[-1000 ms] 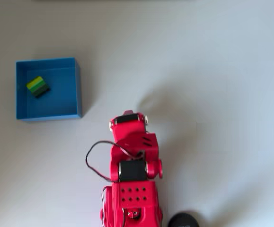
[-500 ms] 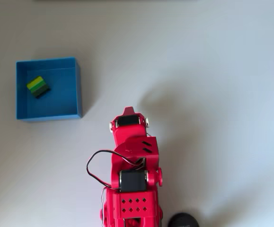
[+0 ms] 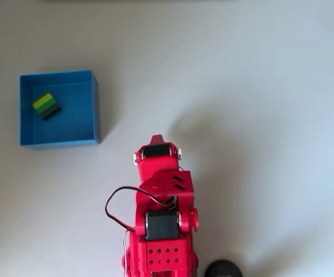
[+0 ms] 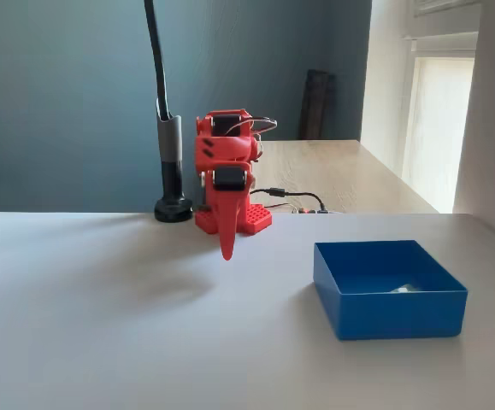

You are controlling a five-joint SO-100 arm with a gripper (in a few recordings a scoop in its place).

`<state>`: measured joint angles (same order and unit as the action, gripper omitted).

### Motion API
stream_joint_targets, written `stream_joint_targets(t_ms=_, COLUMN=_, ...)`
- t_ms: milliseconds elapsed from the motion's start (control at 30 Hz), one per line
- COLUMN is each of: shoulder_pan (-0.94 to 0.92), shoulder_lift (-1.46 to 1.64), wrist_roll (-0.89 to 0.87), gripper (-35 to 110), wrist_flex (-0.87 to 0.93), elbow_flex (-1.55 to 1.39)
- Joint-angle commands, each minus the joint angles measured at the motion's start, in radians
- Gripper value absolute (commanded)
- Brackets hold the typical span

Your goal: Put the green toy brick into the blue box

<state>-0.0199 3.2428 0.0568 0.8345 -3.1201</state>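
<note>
The green toy brick [image 3: 46, 106] lies inside the blue box [image 3: 96, 109], in its upper left part, touching nothing but the floor. In the fixed view the blue box [image 4: 392, 314] stands at the right, and its near wall hides the brick. My red gripper [image 3: 157, 138] is well to the right of the box and below it in the overhead view. Seen from the fixed view, the gripper [image 4: 226, 251] hangs point-down above the table, its fingers together with nothing between them, and the arm is folded back over its base.
A black stand with a round foot [image 4: 173, 209] rises beside the arm's base; its foot [image 3: 224, 269] shows at the bottom edge of the overhead view. Cables [image 4: 291, 195] run behind the base. The pale tabletop [image 3: 259, 115] stretches bare to the right.
The arm has drawn back toward its base, the gripper moving a little down in the overhead view. Brick and box have not moved.
</note>
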Motion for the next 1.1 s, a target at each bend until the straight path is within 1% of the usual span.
stream_joint_targets(t_ms=0, shoulder_pan=-0.008, shoulder_lift=0.011, wrist_roll=0.011, gripper=0, wrist_flex=0.011, elbow_flex=-0.012)
stream_joint_targets(t_ms=1067, shoulder_pan=0.008, shoulder_lift=0.012, wrist_roll=0.026, gripper=0, wrist_flex=0.011, elbow_flex=-0.012)
